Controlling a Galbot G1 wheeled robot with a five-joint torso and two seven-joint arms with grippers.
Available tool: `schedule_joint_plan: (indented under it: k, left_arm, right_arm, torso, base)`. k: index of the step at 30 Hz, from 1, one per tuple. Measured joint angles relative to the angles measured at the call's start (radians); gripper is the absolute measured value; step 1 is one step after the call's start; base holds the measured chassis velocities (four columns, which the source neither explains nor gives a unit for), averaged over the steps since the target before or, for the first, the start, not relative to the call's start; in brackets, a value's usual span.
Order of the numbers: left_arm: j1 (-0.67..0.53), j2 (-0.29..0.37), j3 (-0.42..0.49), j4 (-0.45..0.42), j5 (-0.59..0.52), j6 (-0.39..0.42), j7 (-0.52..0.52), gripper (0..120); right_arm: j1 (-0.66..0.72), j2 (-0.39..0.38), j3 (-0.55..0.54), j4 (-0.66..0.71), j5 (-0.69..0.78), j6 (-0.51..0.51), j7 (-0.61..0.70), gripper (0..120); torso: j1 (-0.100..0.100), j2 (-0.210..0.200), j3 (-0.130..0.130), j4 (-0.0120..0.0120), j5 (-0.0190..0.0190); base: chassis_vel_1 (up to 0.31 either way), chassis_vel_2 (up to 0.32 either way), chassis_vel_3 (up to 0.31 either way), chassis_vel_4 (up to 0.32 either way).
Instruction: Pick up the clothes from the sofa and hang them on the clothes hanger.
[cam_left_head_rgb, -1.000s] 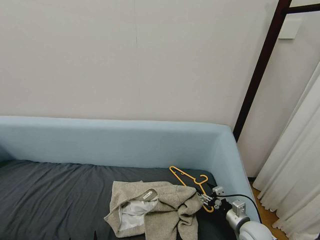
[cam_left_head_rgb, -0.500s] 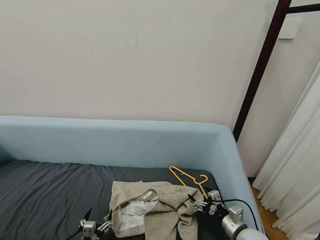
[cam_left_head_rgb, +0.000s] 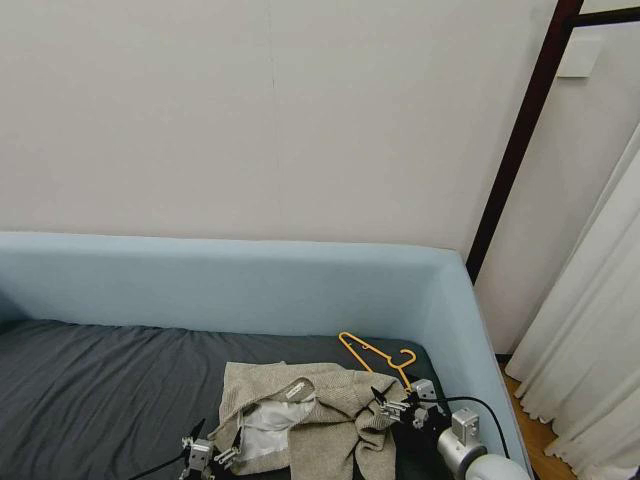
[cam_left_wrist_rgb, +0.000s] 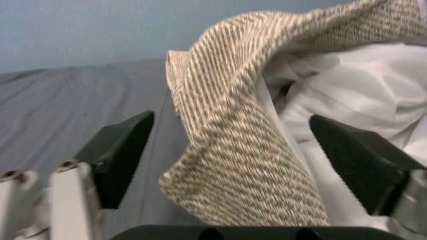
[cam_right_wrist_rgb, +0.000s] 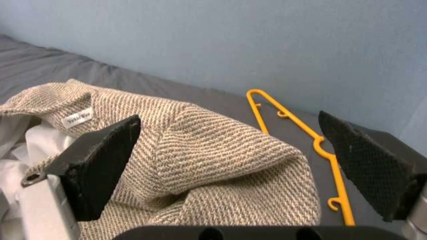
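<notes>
The jacket (cam_left_head_rgb: 300, 425), a beige knit with a white lining (cam_left_wrist_rgb: 360, 85), lies crumpled on the dark seat (cam_left_head_rgb: 100, 390) of the pale blue sofa (cam_left_head_rgb: 250, 285). A small white label (cam_right_wrist_rgb: 79, 118) shows at the jacket's collar. The orange hanger (cam_left_head_rgb: 375, 360) lies flat on the seat just beside the jacket's right edge, on the side toward the backrest.

The left gripper (cam_left_head_rgb: 218, 442) is at the jacket's left edge. Its jaws are spread wide, and a folded flap of the knit stands between the two black fingers (cam_left_wrist_rgb: 123, 155) without being pinched.

The right gripper (cam_left_head_rgb: 388, 405) is at the jacket's right edge, next to the hanger's hook end. It is also released. In the right wrist view its jaws stand far apart, with a hump of the knit between them and the hanger beyond.

The sofa's right arm rises close to the right of the jacket. Behind it are a plain wall (cam_left_head_rgb: 250, 110) and, farther right, a white curtain (cam_left_head_rgb: 590, 360).
</notes>
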Motion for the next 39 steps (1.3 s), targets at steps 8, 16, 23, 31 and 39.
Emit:
schedule_joint_plan:
  k: [8, 16, 23, 31, 39]
  left_arm:
    - [-0.04, -0.05, 0.009, 0.062, 0.025, -0.013, 0.001, 57]
    - [-0.025, -0.062, 0.001, 0.049, 0.035, -0.032, -0.003, 29]
    - [0.009, -0.04, -0.018, -0.056, 0.041, -0.046, -0.004, 3]
    - [0.068, 0.038, -0.063, -0.23, 0.03, -0.044, -0.004, 1]
    - [0.15, 0.08, -0.113, -0.343, 0.021, -0.035, 0.003, 1]
  right_arm:
    - [-0.024, 0.0, 0.018, 0.01, -0.002, 0.003, 0.003, 100]
    - [-0.044, -0.006, 0.016, 0.043, 0.001, 0.0, 0.007, 100]
    - [-0.089, 0.005, -0.039, 0.111, 0.033, -0.035, 0.027, 100]
    - [-0.049, 0.035, -0.156, 0.106, 0.066, -0.072, 0.055, 100]
    - [0.112, 0.124, -0.293, 0.027, 0.247, -0.17, 0.195, 100]
  torso:
    - [0.0, 0.0, 0.0, -0.0001, 0.0002]
    - [0.0, 0.0, 0.0, 0.0002, 0.0001]
    - [0.0, 0.0, 0.0, 0.0001, 0.0]
    - [0.0, 0.0, 0.0, 0.0001, -0.0002]
    - [0.0, 0.0, 0.0, 0.0003, -0.0002]
  base:
    - [0.0, 0.0, 0.0, 0.0]
    - [0.0, 0.0, 0.0, 0.0]
    - [0.0, 0.0, 0.0, 0.0]
    - [0.0, 0.0, 0.0, 0.0]
    - [0.0, 0.0, 0.0, 0.0]
